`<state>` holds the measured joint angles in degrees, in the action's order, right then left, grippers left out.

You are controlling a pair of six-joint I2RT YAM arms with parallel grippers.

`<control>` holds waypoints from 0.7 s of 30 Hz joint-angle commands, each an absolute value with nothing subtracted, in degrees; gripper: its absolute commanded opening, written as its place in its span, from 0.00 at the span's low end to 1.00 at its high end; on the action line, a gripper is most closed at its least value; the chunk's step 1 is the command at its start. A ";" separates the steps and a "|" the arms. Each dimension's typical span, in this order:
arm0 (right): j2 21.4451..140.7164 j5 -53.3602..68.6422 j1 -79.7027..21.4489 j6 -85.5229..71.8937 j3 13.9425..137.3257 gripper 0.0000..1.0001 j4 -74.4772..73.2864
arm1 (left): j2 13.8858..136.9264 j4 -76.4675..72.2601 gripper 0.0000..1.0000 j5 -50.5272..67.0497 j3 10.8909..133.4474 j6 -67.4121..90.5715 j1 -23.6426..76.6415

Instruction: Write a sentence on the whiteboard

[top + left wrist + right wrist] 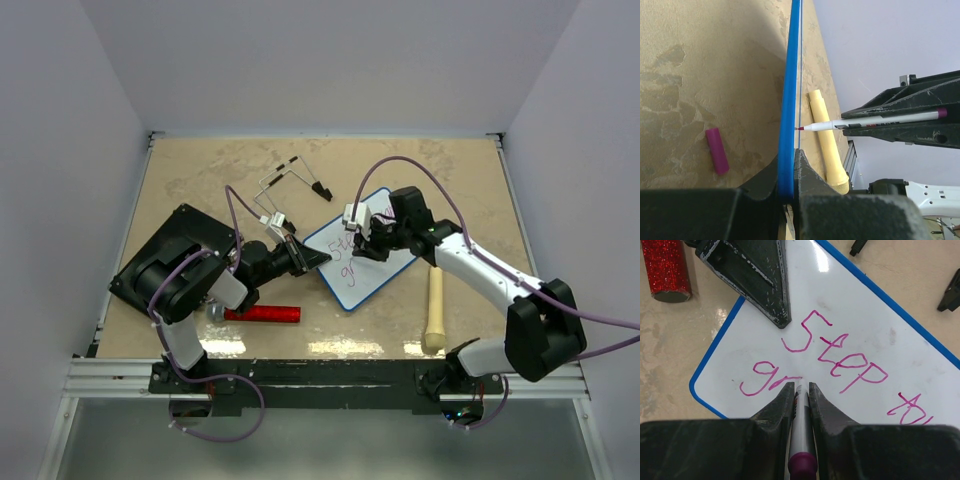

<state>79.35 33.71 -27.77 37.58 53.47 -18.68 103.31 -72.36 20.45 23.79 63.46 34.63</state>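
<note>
The whiteboard [362,287] lies tilted at mid-table, white with a blue rim [789,95]. My left gripper [312,258] is shut on its left edge, one finger [765,285] lying on the white face [880,320]. The sentence [840,357] in purple-pink reads "Step to" on the upper line and "gr" [762,380] below; the rest runs out of view. My right gripper [800,386] is shut on a white marker [801,425] with a purple end. The marker's tip touches the board at the end of the "r" [800,129].
A red glitter cylinder [262,314] lies near the front left of the board. A cream wooden handle [435,310] lies to its right. A purple cap [717,150] rests on the table. A black slab [165,262] sits at far left, thin wire stands [295,175] behind.
</note>
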 commanded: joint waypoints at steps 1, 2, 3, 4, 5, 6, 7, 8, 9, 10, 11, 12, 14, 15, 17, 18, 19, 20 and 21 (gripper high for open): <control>76.64 39.26 -27.16 41.47 55.63 0.00 -22.66 | 103.45 -84.38 0.00 21.62 24.52 62.14 34.89; 76.29 42.42 -27.25 44.18 55.98 0.00 -24.42 | 103.45 -84.38 0.00 21.62 24.52 62.14 34.89; 75.77 43.67 -27.16 44.99 56.60 0.00 -26.43 | 103.45 -84.38 0.00 21.62 24.52 62.23 34.89; 75.41 44.38 -27.16 45.78 56.69 0.00 -27.24 | 103.53 -84.38 0.00 21.62 24.52 62.14 34.81; 75.15 44.38 -27.16 45.88 56.86 0.00 -27.51 | 103.45 -84.38 0.00 21.62 24.52 62.23 34.89; 74.89 43.95 -27.16 45.70 56.87 0.00 -27.42 | 103.53 -84.38 0.00 21.62 24.70 62.14 34.89; 74.45 43.42 -27.16 45.44 56.95 0.00 -27.33 | 103.45 -84.46 0.00 21.62 24.70 62.23 34.89; 74.27 42.81 -27.16 44.48 56.95 0.00 -27.07 | 103.36 -84.46 0.00 21.62 24.70 62.14 34.89; 74.18 41.85 -26.64 44.04 56.95 0.00 -26.46 | 103.45 -84.46 0.00 21.71 24.52 62.14 34.89; 74.09 41.57 -26.46 43.69 56.95 0.00 -26.11 | 103.45 -84.46 0.00 21.71 24.52 62.05 34.89; 74.09 41.40 -26.11 43.16 56.87 0.00 -25.84 | 103.27 -84.38 0.00 21.80 24.52 62.05 34.89; 74.18 41.57 -25.32 42.98 56.78 0.00 -25.58 | 103.27 -84.38 0.00 21.80 24.52 62.05 34.89; 74.44 42.10 -24.53 42.80 56.52 0.00 -25.23 | 103.36 -84.46 0.00 21.80 24.43 61.96 34.89; 74.62 42.53 -24.09 42.80 56.08 0.00 -24.79 | 103.36 -84.46 0.00 21.80 24.43 61.88 34.89; 74.62 43.15 -23.91 42.80 55.64 0.00 -24.35 | 103.36 -84.38 0.00 21.88 24.52 61.79 34.89; 74.53 43.42 -23.73 42.80 55.29 0.00 -24.00 | 103.36 -84.46 0.00 21.88 24.61 61.79 34.89; 74.53 43.85 -23.73 42.80 55.20 0.00 -23.91 | 103.36 -84.46 0.00 21.88 24.70 61.79 34.89; 74.36 44.03 -23.73 43.06 55.02 0.00 -23.82 | 103.36 -84.46 0.00 21.88 24.70 61.79 34.89; 74.27 44.21 -23.64 43.15 54.93 0.00 -23.64 | 103.45 -84.46 0.00 21.97 24.61 61.87 34.89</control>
<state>75.35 41.32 -23.86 43.07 54.63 -25.58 103.31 -72.36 20.56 23.79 63.44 34.63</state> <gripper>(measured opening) 0.163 0.083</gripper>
